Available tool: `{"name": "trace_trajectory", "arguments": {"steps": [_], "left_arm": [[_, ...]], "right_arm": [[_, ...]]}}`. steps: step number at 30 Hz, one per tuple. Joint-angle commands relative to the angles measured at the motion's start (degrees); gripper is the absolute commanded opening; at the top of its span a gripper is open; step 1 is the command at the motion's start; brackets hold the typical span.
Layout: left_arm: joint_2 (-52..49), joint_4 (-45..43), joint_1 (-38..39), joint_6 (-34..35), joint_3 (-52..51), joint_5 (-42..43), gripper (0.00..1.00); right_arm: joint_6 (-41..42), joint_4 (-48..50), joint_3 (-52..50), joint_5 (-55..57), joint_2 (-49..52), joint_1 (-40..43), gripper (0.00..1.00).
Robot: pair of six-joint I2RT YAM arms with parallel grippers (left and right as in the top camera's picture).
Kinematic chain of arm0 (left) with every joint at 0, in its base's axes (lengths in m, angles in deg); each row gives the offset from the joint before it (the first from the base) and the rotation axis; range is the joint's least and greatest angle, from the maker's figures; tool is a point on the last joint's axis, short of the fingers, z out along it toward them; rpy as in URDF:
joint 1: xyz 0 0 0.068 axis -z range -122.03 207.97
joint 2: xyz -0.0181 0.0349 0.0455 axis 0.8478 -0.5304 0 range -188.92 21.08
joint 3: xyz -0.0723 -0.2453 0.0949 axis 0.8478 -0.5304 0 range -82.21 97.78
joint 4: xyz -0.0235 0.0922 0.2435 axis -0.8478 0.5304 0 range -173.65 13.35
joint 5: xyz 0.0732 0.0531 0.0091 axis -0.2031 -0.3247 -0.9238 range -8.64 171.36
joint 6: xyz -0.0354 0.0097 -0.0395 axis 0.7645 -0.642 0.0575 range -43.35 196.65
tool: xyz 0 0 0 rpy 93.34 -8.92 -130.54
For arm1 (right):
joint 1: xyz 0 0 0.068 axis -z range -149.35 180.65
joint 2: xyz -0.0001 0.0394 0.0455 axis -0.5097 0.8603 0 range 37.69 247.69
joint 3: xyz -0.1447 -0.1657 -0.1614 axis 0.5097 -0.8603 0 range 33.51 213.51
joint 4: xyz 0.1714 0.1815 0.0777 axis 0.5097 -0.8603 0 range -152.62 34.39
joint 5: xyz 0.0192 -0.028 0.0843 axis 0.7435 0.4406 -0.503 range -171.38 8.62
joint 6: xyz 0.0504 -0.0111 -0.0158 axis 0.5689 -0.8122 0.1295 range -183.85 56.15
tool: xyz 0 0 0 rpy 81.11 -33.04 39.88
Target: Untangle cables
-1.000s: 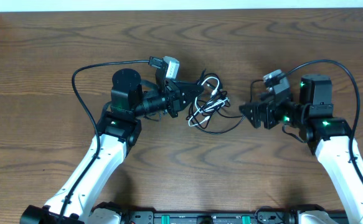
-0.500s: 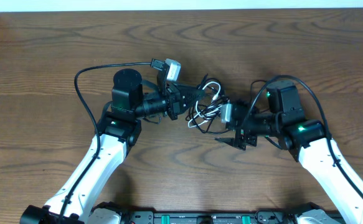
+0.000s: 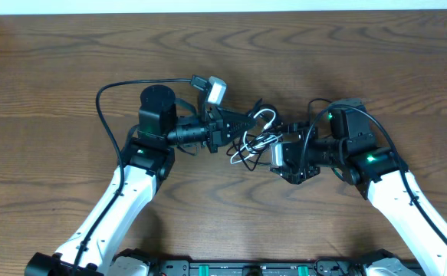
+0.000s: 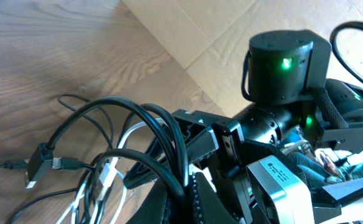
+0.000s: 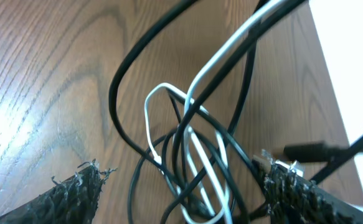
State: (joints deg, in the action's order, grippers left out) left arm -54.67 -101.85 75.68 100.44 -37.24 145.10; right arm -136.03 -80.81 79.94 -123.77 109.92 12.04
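Brown wood-grain table (image 3: pixel 70 69) lies below the hanging knot of thin black and white cables (image 5: pixel 189 104) near its middle. The left gripper (image 3: pixel 240 125) has its jaws clamped on black strands; the right gripper (image 5: pixel 184 186) holds its jaws wide apart, straddling the loops.

You seem to be in a robot lab: a left arm (image 3: pixel 119 195) and a right arm (image 3: pixel 411 203) stand at a wood-grain counter (image 3: pixel 47 69).

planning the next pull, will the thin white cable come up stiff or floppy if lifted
Probably floppy: the thin white cable hangs in loose curved loops. It would likely drag the black cables along, since it threads through them.
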Motion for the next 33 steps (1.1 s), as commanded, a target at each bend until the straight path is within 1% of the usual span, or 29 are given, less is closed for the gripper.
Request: {"name": "trace_trajectory", "arguments": {"steps": [1, 5, 9, 10, 12, 15, 17, 19, 21, 22, 23, 30, 31, 33], "left_arm": [[0.9, -0.5, 2.2, -0.1, 1.0, 1.6, 0.08], [0.9, -1.6, 4.3, -0.1, 1.0, 1.7, 0.08], [0.9, -2.3, 4.6, -0.1, 1.0, 1.7, 0.08], [0.9, -2.3, 4.6, -0.1, 1.0, 1.7, 0.08], [0.9, -2.3, 4.6, -0.1, 1.0, 1.7, 0.08], [0.9, -2.3, 4.5, -0.1, 1.0, 1.7, 0.08], [0.9, -2.3, 4.5, -0.1, 1.0, 1.7, 0.07], [0.9, -2.3, 4.5, -0.1, 1.0, 1.6, 0.08], [0.9, -2.3, 4.5, -0.1, 1.0, 1.6, 0.08], [0.9, -2.3, 4.5, -0.1, 1.0, 1.6, 0.08], [0.9, -2.3, 4.5, -0.1, 1.0, 1.6, 0.08], [0.9, -2.2, 3.1, -0.1, 1.0, 1.2, 0.08], [0.9, -2.2, 2.5, -0.1, 1.0, 1.1, 0.08], [0.9, -2.2, 0.4, -0.1, 1.0, -0.3, 0.08]], "right_arm": [[-2.3, 1.0, 0.3, -3.2, -0.2, -1.0, 0.81], [-2.3, 1.7, 0.3, -3.2, 0.5, -1.0, 0.80], [-2.7, 1.9, 0.3, -3.0, 3.3, -1.0, 0.79], [-3.4, 2.0, 0.3, -2.4, 4.9, -1.0, 0.76], [-3.3, 2.5, 0.3, -1.4, 6.7, -1.0, 0.73], [-3.3, 2.4, 0.3, 0.1, 8.0, -0.9, 0.67], [-3.3, 2.5, 0.3, 1.8, 8.0, -0.8, 0.57], [-3.3, 2.5, 0.3, 3.0, 8.0, -0.8, 0.41], [-3.3, 2.5, 0.3, 3.6, 8.0, -0.8, 0.13], [-3.1, 2.5, 0.3, 4.2, 8.0, -0.8, 0.03], [-2.8, 2.5, 0.3, 4.5, 8.0, -0.8, 0.01], [-1.7, 2.6, 0.3, 5.0, 7.8, -0.8, 0.01], [-0.5, 3.0, 0.3, 5.0, 7.5, -0.8, 0.01], [4.8, 4.9, 0.3, 5.0, 6.0, -0.5, 0.01]]}}
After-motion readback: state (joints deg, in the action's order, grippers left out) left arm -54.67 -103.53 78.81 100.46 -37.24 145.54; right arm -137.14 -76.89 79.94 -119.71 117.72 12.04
